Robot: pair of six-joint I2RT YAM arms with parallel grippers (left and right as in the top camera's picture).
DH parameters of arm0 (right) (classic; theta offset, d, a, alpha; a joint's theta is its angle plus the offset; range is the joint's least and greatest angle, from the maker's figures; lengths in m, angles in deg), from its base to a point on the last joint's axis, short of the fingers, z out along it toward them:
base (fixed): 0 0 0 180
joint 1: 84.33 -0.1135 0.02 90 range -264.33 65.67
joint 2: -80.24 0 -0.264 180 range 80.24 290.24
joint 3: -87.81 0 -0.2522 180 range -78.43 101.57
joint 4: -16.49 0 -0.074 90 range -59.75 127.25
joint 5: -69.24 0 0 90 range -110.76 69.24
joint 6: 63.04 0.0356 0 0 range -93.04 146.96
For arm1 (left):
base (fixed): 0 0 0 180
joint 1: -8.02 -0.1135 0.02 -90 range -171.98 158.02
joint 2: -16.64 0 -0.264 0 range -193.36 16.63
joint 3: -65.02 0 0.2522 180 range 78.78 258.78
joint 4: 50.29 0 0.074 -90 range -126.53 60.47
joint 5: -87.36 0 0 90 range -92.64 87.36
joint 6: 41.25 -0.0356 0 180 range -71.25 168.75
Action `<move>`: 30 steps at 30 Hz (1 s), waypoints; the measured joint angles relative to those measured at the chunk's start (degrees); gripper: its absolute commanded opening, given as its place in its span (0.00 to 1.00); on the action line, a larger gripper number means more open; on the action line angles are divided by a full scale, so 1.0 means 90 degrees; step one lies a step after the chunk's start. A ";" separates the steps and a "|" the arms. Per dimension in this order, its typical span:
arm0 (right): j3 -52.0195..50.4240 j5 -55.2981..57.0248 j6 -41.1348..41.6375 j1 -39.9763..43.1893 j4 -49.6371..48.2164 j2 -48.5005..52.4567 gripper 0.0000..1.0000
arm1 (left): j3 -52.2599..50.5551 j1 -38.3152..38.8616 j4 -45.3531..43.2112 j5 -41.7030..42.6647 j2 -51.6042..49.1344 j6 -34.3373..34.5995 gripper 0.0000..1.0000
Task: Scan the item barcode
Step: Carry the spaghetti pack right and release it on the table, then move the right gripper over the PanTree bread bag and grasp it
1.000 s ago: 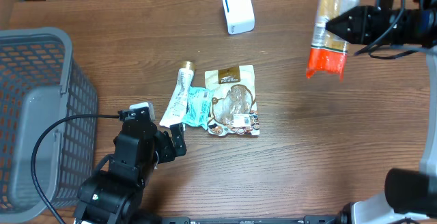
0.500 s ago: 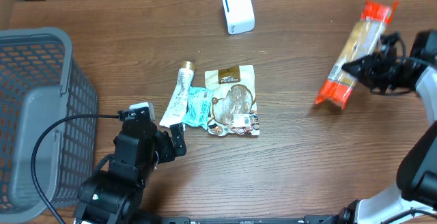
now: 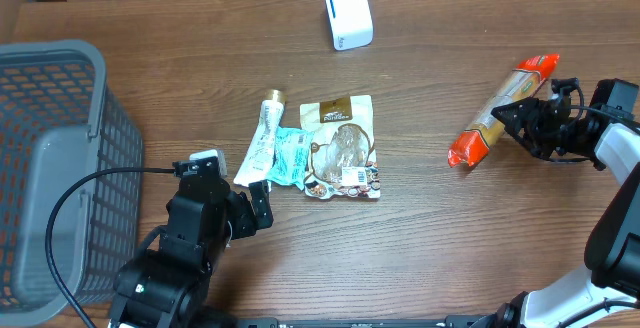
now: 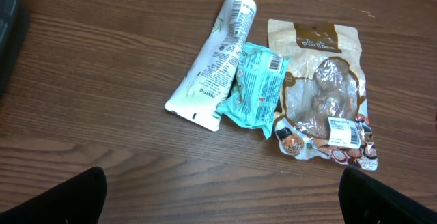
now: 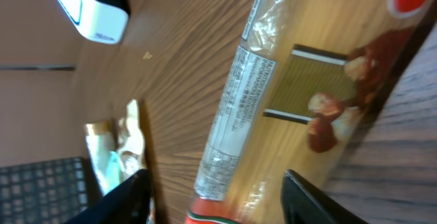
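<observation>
Orange-ended pasta packet [image 3: 488, 123] lies between the wide-spread right fingers [image 5: 128, 198]; left fingers [image 4: 58, 197] wide too.

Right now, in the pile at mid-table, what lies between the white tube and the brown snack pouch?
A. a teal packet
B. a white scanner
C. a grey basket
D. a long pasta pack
A: the teal packet lies between the tube and the pouch, touching both.
</observation>
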 measured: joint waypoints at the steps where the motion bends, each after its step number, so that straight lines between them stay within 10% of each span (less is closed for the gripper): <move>1: 0.0000 -0.0104 0.0007 0.0005 0.0024 0.0000 0.80 | 0.0000 0.0000 0.0002 0.0002 0.0000 0.0000 0.99; 5: 0.0138 -0.0809 -0.0051 0.0010 0.0279 -0.0010 1.00 | 0.0000 0.0000 0.0000 0.0002 0.0000 0.0000 1.00; 18: 0.1445 -0.0680 -0.0163 -0.1671 0.1515 -0.1392 1.00 | 0.0000 0.0000 0.0000 0.0002 0.0000 0.0000 1.00; 30: 0.1763 0.0403 -0.0401 -0.3776 0.1802 -0.0250 1.00 | 0.0000 0.0000 0.0000 0.0002 0.0000 0.0000 1.00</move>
